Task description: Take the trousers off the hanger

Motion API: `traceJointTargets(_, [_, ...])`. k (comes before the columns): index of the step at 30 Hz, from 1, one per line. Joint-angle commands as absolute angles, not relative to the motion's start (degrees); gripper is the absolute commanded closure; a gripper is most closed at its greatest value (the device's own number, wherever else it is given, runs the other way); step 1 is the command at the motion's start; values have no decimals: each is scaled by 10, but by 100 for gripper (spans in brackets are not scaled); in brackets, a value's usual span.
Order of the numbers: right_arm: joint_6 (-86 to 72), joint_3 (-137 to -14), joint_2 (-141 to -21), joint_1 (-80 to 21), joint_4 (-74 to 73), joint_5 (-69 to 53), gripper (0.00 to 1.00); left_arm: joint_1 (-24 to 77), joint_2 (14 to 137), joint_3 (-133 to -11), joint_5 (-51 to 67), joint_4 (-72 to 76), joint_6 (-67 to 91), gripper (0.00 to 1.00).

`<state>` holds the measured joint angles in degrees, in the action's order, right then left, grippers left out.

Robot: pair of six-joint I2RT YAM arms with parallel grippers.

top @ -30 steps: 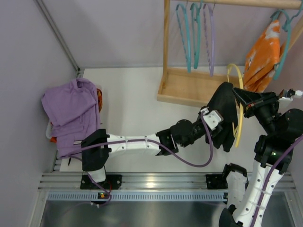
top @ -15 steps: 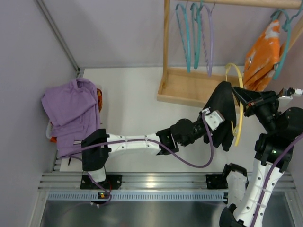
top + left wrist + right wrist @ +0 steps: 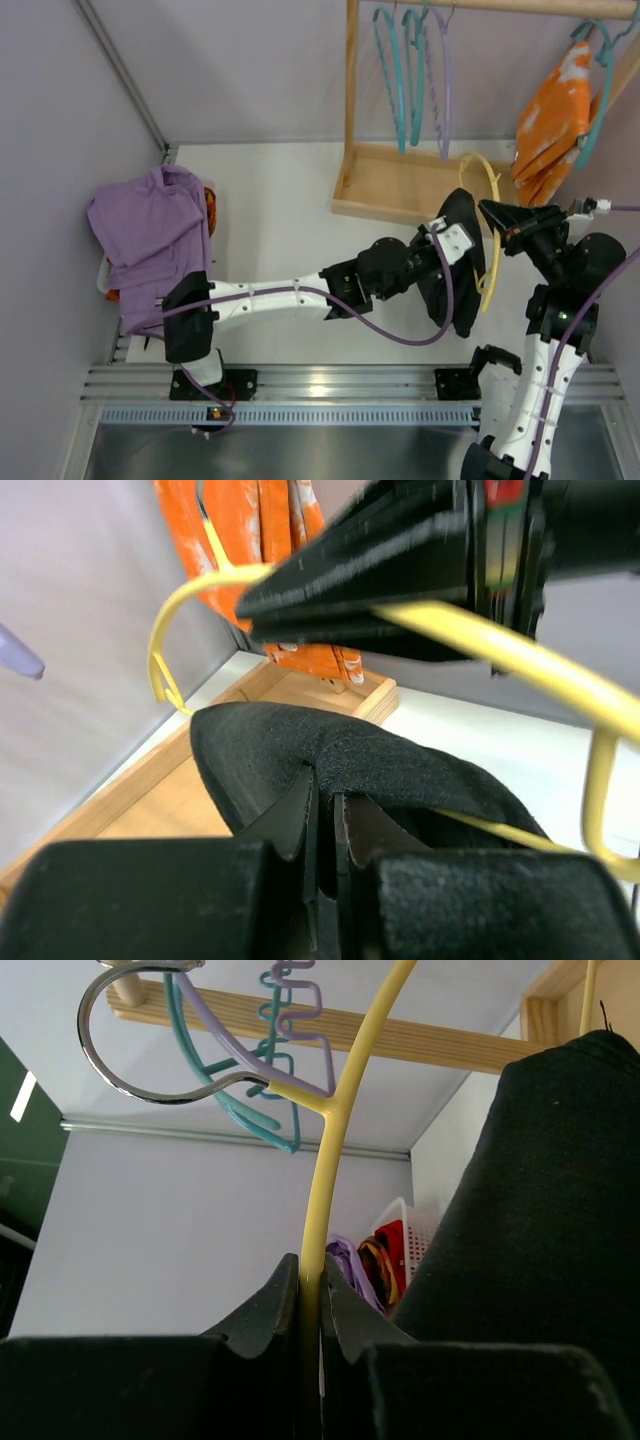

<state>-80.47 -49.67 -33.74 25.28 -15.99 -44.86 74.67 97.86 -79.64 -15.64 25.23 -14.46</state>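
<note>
The black trousers (image 3: 452,270) hang draped over the thin yellow hanger (image 3: 490,245), held in the air in front of the wooden rack. My left gripper (image 3: 462,232) is shut, pinching a fold of the trousers (image 3: 420,765) between its fingertips (image 3: 300,800). My right gripper (image 3: 492,213) comes in from the right and is shut on the hanger's yellow rod (image 3: 335,1130), which runs up out of its jaws toward the metal hook (image 3: 130,1085). In the left wrist view the right gripper (image 3: 400,560) sits just above the cloth, on the hanger (image 3: 500,645). The trousers (image 3: 545,1220) fill the right of the right wrist view.
A wooden rack (image 3: 400,190) stands behind, with teal hangers (image 3: 395,75) and a lilac hanger (image 3: 442,80) on its rail. An orange-and-white garment (image 3: 550,115) hangs at the far right. A purple shirt (image 3: 150,235) lies over a basket at the left wall.
My left gripper has shut on the trousers. My right gripper, the hanger and the trousers have shifted a little to the left, and the cloth now hangs lower.
</note>
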Motion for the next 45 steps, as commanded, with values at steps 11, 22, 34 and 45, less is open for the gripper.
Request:
traceJointTargets(11, [-629, -418, -326, 256, -170, -378, 100, 748, 895, -984, -161, 304, -120, 100])
traceJointTargets(22, [-564, -396, -345, 257, -168, -353, 100, 747, 846, -1040, -200, 279, -179, 100])
traceJointTargets(34, [-515, -408, -363, 257, -171, -332, 100, 700, 831, -1136, -199, 261, -217, 100])
traceJointTargets(45, [-497, -432, -385, 257, -164, -330, 100, 545, 742, -1078, -199, 193, -75, 100])
